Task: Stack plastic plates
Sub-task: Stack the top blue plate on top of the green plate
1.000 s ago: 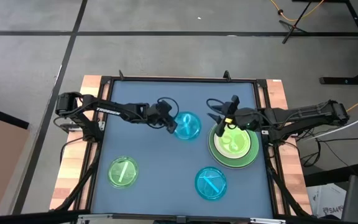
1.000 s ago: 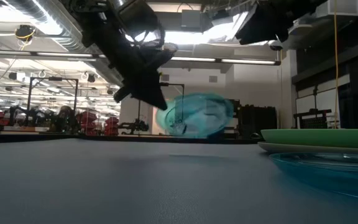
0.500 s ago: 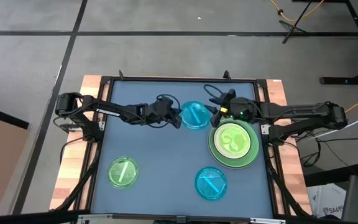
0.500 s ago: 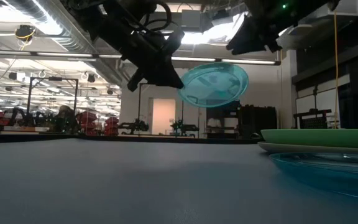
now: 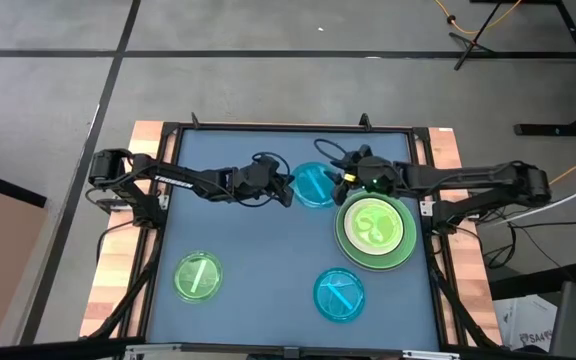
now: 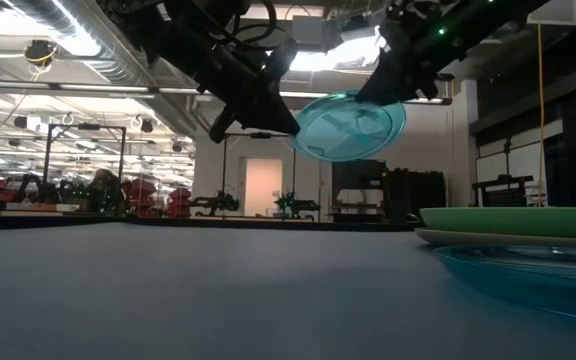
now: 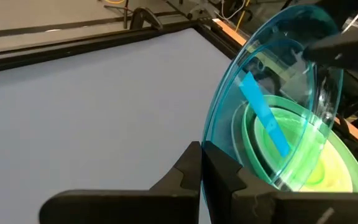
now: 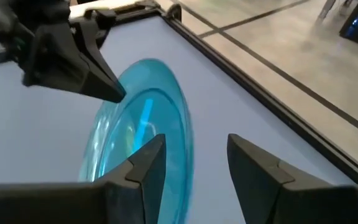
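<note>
Left gripper point(image 5: 286, 190) fingers pinch the lifted blue plate point(image 5: 314, 185); right gripper point(image 5: 353, 177), fingers wide, has closed in at 3 o'clock: likely a handover toward the stack point(image 5: 375, 232).

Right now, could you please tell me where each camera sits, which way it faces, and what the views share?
High view: overhead, straight down; both arms, left gripper, right gripper, the held blue plate, the plate stack.
Low view: tabletop height, level across the table; the left arm holds the plate aloft.
Left wrist view: on the left arm, facing the stack; its jaws shut on the plate's rim.
Right wrist view: on the right arm; its open jaws straddle the opposite rim.
All four share the blue plate.
</note>
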